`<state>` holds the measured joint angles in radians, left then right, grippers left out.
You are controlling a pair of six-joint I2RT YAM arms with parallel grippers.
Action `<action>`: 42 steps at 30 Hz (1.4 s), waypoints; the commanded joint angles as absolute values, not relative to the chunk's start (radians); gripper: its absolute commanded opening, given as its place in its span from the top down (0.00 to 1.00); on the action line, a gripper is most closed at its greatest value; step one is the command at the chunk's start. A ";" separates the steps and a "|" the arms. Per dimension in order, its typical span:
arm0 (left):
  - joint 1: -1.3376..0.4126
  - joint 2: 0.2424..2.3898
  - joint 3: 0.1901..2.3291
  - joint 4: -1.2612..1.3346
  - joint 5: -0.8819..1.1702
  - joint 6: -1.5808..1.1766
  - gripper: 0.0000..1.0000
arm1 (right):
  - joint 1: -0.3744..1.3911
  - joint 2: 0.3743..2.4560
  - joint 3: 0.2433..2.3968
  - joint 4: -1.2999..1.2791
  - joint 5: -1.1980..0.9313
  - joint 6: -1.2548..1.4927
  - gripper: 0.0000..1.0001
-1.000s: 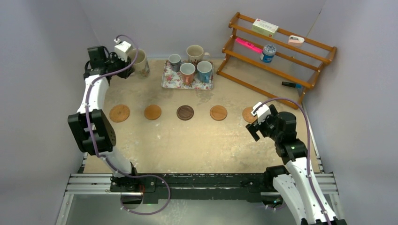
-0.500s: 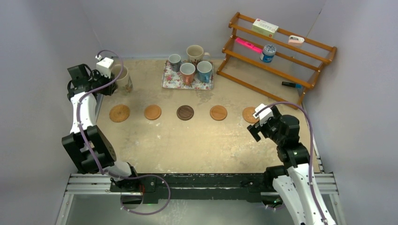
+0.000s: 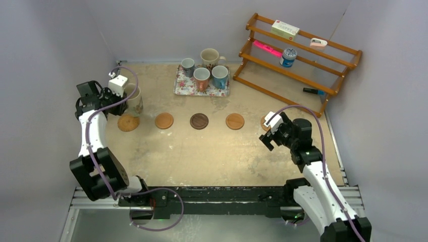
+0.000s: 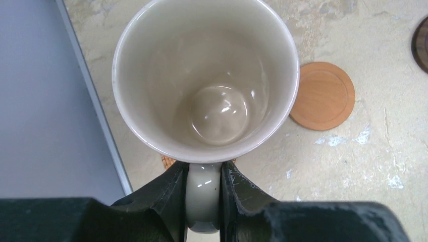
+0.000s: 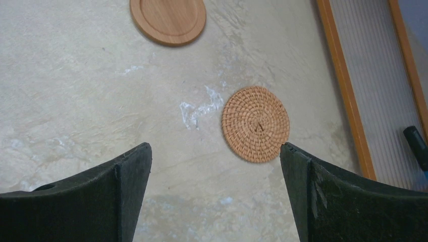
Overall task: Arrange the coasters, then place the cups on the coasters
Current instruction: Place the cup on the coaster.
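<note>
My left gripper [image 4: 203, 171] is shut on the handle of a cream cup [image 4: 204, 75]. The cup is held upright just behind the leftmost woven coaster [image 3: 127, 124], and a sliver of that coaster [image 4: 169, 161] shows under its rim. I cannot tell whether they touch. Three more coasters lie in a row to the right: orange [image 3: 164, 120], dark brown [image 3: 199, 121], orange [image 3: 234, 121]. My right gripper [image 5: 216, 151] is open and empty, just above a woven coaster [image 5: 256, 123] at the row's right end. Several cups stand on the floral tray [image 3: 182, 86].
A wooden rack [image 3: 303, 55] with small items stands at the back right, and its base rail [image 5: 348, 91] runs close to the right gripper. The grey side wall [image 4: 45, 101] lies right beside the held cup.
The left arm has carried the cream cup from beside the tray to the left and nearer, down toward the leftmost coaster. The right gripper has shifted slightly left, still open.
</note>
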<state>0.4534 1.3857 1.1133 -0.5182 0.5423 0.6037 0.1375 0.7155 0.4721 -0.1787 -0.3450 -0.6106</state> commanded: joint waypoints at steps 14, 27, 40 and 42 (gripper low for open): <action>0.620 1.209 0.989 -0.399 0.694 0.684 1.00 | 0.137 0.921 0.324 0.390 -0.444 -0.494 0.01; 0.661 1.213 0.849 -0.203 0.779 0.620 1.00 | 0.137 0.862 0.261 0.456 -0.458 -0.489 0.01; 0.728 1.197 0.788 -0.115 0.804 0.583 1.00 | 0.137 0.863 0.247 0.457 -0.467 -0.510 0.01; 0.745 1.204 0.787 -0.114 0.820 0.588 1.00 | 0.137 0.862 0.247 0.456 -0.468 -0.512 0.01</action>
